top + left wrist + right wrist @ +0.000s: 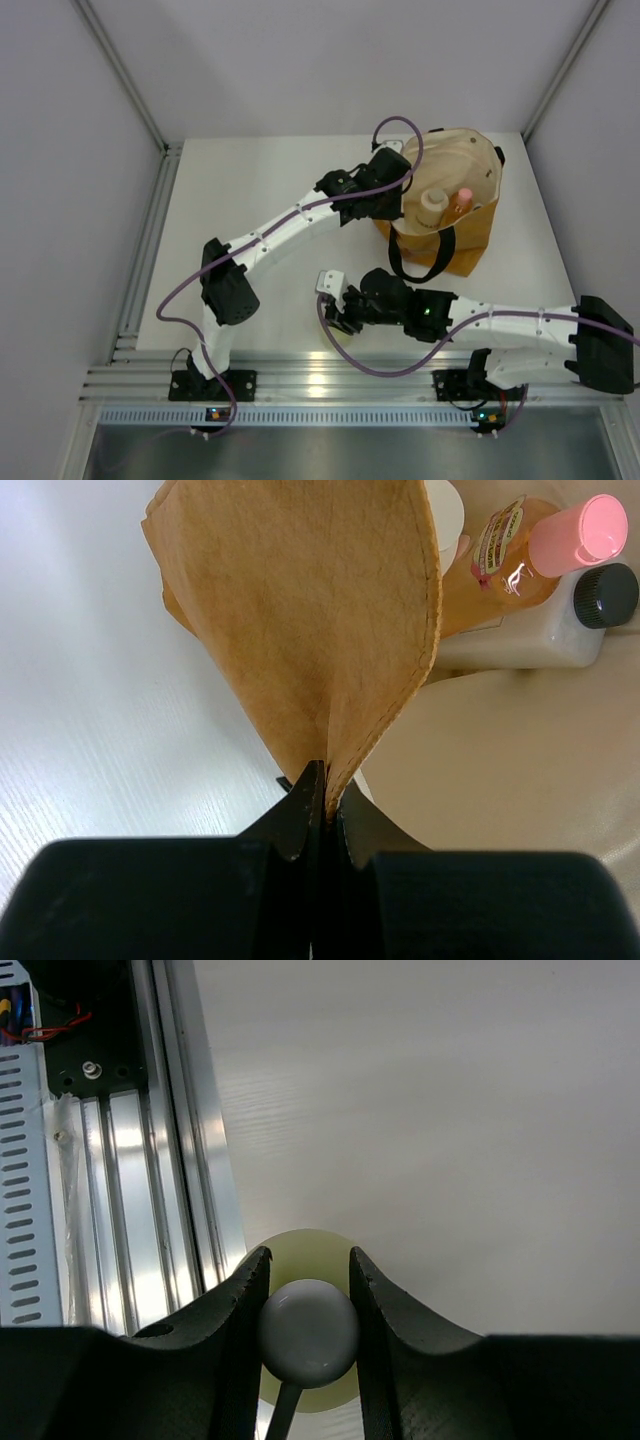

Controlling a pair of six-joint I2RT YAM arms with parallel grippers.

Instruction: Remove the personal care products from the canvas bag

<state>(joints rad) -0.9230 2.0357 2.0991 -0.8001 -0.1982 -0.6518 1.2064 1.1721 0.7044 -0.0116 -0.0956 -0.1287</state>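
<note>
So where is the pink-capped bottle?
The orange bottle sits inside the canvas bag, far right in the top view, beside the black-capped bottle and cream jar.

The canvas bag hides most of the cream jar and the orange bottle's bottom. The yellow-green bottle only peeks out — its white pump covers it.

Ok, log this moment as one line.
left tool: shut on bag | right tool: shut on pump bottle at near table edge | in bag: jar, orange bottle, black-capped bottle
</note>
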